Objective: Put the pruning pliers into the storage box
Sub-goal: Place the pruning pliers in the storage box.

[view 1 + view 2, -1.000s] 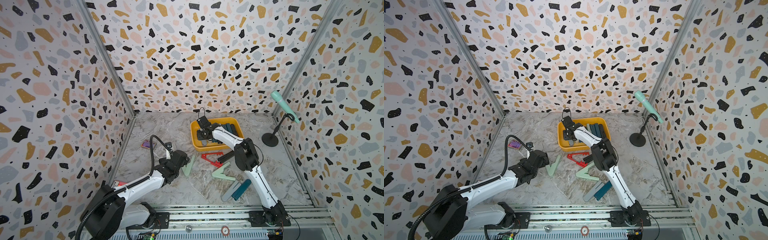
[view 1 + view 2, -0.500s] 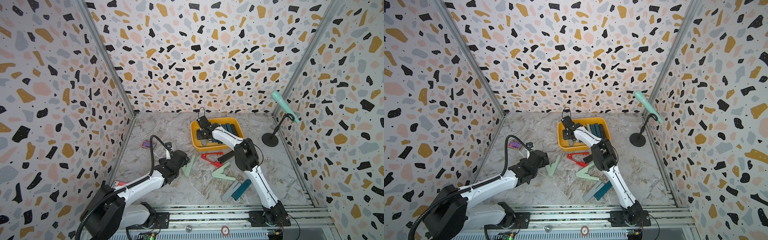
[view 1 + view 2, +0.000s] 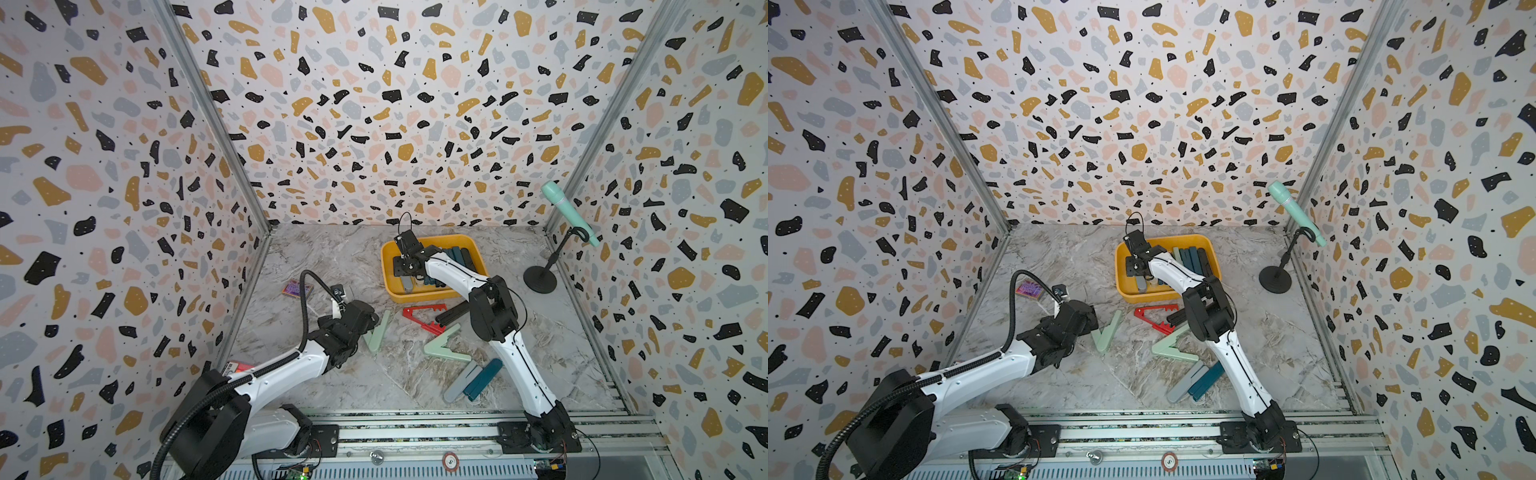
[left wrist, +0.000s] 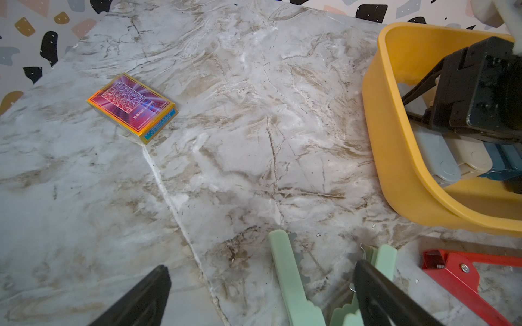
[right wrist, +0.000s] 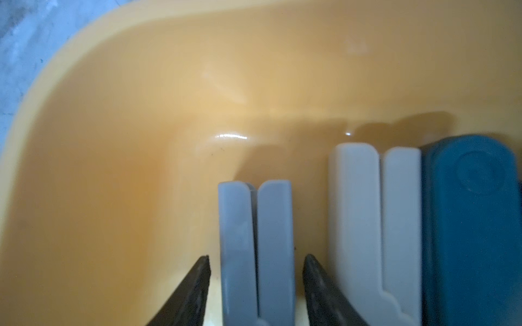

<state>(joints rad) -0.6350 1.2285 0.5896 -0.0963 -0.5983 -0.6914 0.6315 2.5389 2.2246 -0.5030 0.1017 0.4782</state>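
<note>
Your right gripper (image 5: pixel 257 257) stands open around grey pliers (image 5: pixel 255 220) lying in the box (image 5: pixel 141 113); your left gripper (image 4: pixel 261 268), wide open, hangs over mint pliers (image 4: pixel 285 268) on the table (image 4: pixel 254 141), which are probably light, stiff and slick, so pinch near the hinge.

Nothing legible. The card box (image 4: pixel 132 105), at 10 o'clock on the surface (image 4: pixel 254 118), carries blurred print. The round rail sticker (image 3: pixel 450 461), at 6 o'clock, has an indistinct mark.

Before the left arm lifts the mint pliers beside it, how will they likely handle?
The mint pliers look like flat plastic: probably stiff and light. Their hinged arms lie spread in a V, so one may swing if gripped. Flat-sided, they should slide, not roll.
</note>
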